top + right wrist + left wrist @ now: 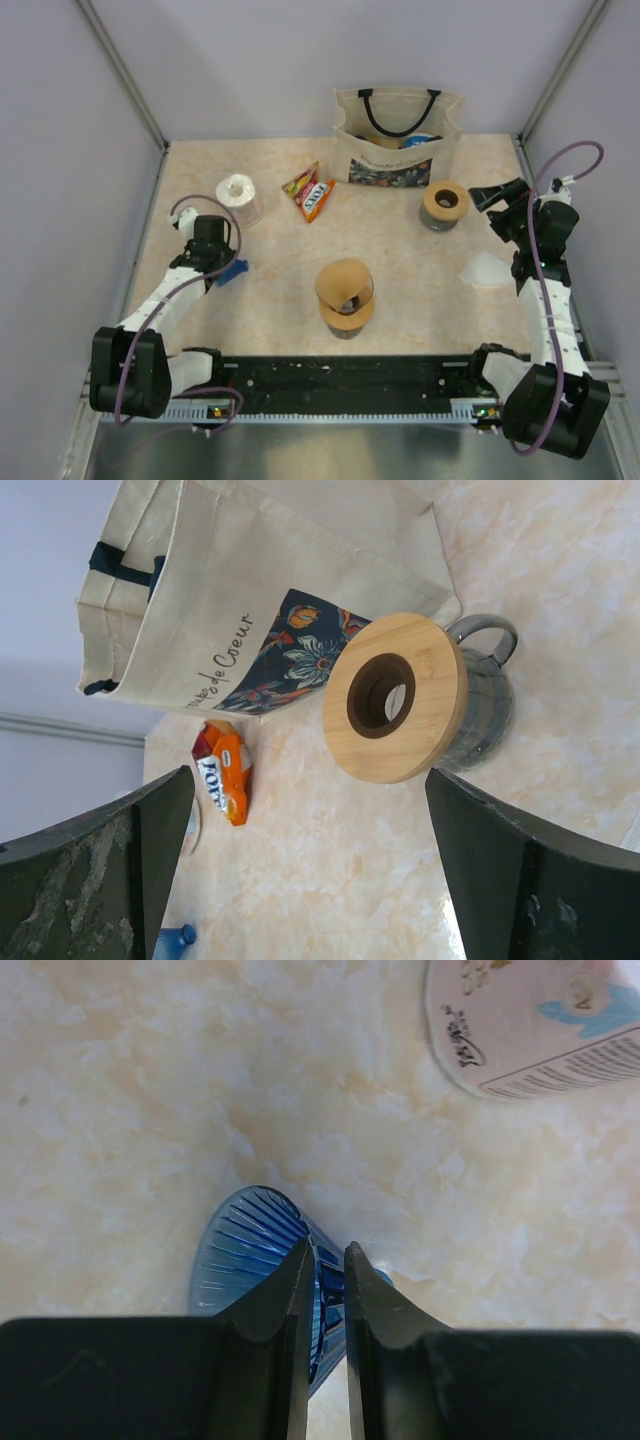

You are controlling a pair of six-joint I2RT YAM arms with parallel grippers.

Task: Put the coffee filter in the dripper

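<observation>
The dripper [245, 1250], a blue ribbed plastic cone, lies on its side on the table at the left [234, 271]. My left gripper [328, 1250] is shut on its wall, one finger inside the cone and one outside; from above the left gripper [226, 266] sits right over it. The coffee filter [486, 270], a white paper cone, lies flat on the table at the right, just in front of the right arm. My right gripper [492, 200] hangs open and holds nothing, and in its wrist view the right gripper [308, 775] faces a glass mug.
A glass mug with a holed wooden lid [395, 695] stands before the right gripper. A brown hourglass-shaped vessel [345, 295] is at centre front. At the back stand a cloth tote bag [395, 135], a snack packet [310, 192] and a paper roll [240, 198].
</observation>
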